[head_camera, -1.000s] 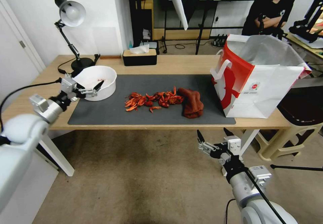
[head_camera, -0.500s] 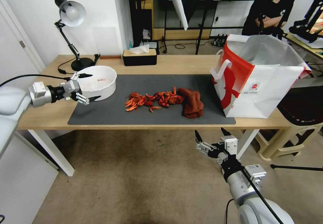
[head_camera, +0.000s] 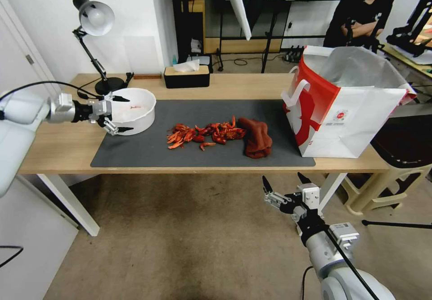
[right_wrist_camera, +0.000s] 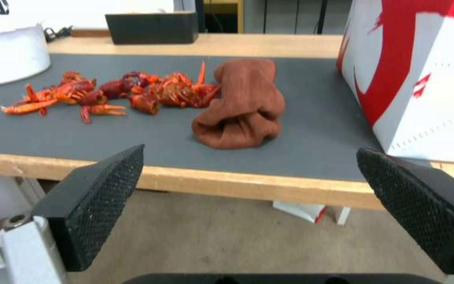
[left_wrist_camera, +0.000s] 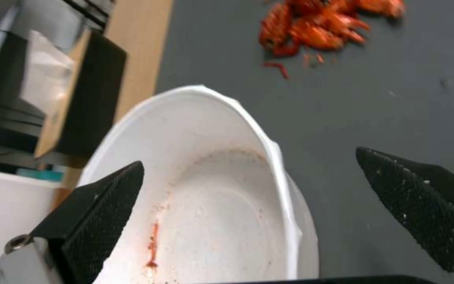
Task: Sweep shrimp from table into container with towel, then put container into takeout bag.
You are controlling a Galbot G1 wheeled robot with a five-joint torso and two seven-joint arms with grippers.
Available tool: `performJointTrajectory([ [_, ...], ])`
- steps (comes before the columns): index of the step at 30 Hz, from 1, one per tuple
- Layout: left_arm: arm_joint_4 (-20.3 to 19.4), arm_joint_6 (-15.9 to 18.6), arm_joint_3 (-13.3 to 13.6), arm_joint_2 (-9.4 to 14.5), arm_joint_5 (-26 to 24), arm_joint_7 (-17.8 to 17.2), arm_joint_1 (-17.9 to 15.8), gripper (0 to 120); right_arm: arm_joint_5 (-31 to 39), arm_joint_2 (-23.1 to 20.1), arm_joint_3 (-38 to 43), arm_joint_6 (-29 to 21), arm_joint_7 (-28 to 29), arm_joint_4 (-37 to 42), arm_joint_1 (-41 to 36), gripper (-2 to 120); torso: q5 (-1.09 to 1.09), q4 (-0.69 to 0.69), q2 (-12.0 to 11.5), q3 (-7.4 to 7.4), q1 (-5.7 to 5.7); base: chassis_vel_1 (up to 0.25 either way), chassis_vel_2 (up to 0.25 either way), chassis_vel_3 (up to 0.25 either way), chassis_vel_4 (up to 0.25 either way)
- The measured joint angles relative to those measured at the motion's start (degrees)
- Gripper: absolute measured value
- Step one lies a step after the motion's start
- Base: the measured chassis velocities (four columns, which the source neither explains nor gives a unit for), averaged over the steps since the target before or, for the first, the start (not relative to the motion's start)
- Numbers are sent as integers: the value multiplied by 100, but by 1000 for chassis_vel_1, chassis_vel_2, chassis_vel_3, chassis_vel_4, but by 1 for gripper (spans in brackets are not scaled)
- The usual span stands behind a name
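At the counter's [head_camera: 58,151] left end, the left gripper [head_camera: 116,114], fingers apart, straddles the white bowl's [head_camera: 139,111] rim; closing on it looks next.

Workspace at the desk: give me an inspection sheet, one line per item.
Surface: table with grey mat.
Job's things: shrimp heaped mid-mat, towel touching them; container on the mat's corner; takeout bag upright, open.
Clutter: lamp, tissue box.
Grippers: left hand open, straddling the container's rim; right hand open, below the table edge.
Cables: lamp cord on the table.
Surroundings: seated person behind, stool.
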Motion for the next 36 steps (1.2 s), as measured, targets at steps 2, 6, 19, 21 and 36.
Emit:
performJointTrajectory([
  [2, 48, 0, 66, -14, 71, 102, -77, 100, 0, 0, 6, 20, -6, -15, -2, 100, 0, 1, 0, 0, 0, 0, 0, 0, 0],
  [6, 258, -132, 306, -119, 535, 353, -398, 100, 0, 0, 5, 30, -17, -40, 1, 100, 0, 0, 0, 0, 0, 0, 0, 0, 0],
  [19, 537, -480, 721, -339, 1244, 484, -856, 100, -23, 0, 15, 58, -14, -68, -20, 100, 0, 0, 0, 0, 0, 0, 0, 0, 0],
  [21, 608, -555, 784, -390, 1340, 567, -937, 100, -31, 0, 15, 69, -12, -68, -40, 100, 0, 0, 0, -1, 0, 0, 0, 0, 0],
  [36, 810, -700, 896, -504, 1680, 775, -1105, 67, -60, 0, 14, 128, -9, -48, -111, 100, 0, 0, 1, 0, 0, 0, 0, 0, 0],
])
